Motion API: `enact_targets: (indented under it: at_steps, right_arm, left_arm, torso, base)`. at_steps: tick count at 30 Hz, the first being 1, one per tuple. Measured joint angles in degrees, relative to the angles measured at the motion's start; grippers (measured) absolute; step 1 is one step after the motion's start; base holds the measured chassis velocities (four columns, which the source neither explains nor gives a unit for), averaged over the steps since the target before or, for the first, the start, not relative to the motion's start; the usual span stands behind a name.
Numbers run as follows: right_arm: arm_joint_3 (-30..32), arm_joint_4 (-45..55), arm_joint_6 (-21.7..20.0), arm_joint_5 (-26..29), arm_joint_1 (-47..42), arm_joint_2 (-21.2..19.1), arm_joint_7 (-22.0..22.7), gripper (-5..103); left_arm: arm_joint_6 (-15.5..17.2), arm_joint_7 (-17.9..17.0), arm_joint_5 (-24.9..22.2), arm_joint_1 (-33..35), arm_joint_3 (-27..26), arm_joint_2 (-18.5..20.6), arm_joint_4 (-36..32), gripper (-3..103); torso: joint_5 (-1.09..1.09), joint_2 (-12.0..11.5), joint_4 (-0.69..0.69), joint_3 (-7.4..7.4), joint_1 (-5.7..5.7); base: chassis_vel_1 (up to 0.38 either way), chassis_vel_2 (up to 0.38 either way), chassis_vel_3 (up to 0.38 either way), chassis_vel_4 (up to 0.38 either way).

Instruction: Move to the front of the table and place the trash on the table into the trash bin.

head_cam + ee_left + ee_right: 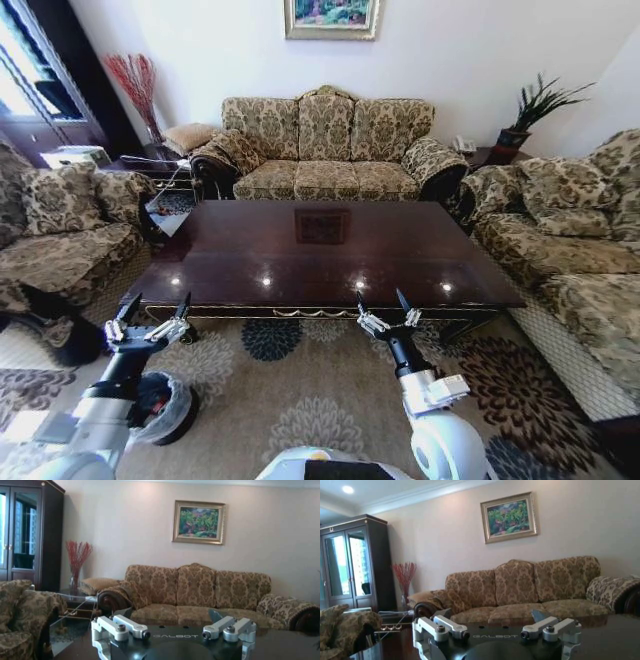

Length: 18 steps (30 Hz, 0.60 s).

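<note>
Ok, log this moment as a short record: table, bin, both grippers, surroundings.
table: dark glossy table ahead of the robot; no trash visible on its top
trash bin: black, bag-lined trash bin on the carpet, under the left arm
left gripper: left gripper open, empty, at the table's near edge
right gripper: right gripper open, empty, at the table's near edge
surroundings: patterned sofa behind the table, framed painting above it

You face a patterned three-seat sofa (328,148) against a pale wall (450,60), framed painting (332,17) above it. Matching armchairs (570,240) flank a floral carpet (300,400). Dark cabinet (355,562) and red branches in a vase (135,85) stand left; potted plant (535,108) right.
</note>
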Motion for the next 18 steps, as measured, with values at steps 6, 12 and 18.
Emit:
enact_targets:
  at_steps: [6,12,18]
  right_arm:
    - [0.0,0.0,0.0,0.0,0.0,0.0,0.0,100]
    - [0.0,0.0,0.0,0.0,0.0,0.0,0.0,100]
    - [0.0,0.0,0.0,0.0,0.0,0.0,0.0,100]
  left_arm:
    - [0.0,0.0,0.0,0.0,0.0,0.0,0.0,100]
    - [0.0,0.0,0.0,0.0,0.0,0.0,0.0,100]
    - [0.0,0.0,0.0,0.0,0.0,0.0,0.0,100]
  torso:
    - [0.0,0.0,0.0,-0.02,-0.05]
    - [0.0,0.0,0.0,-0.04,-0.1]
    - [0.0,0.0,0.0,-0.03,-0.06]
  base:
    - [-0.028,0.042,0.018,-0.024]
    - [0.0,0.0,0.0,0.0]
    - [0.0,0.0,0.0,0.0]
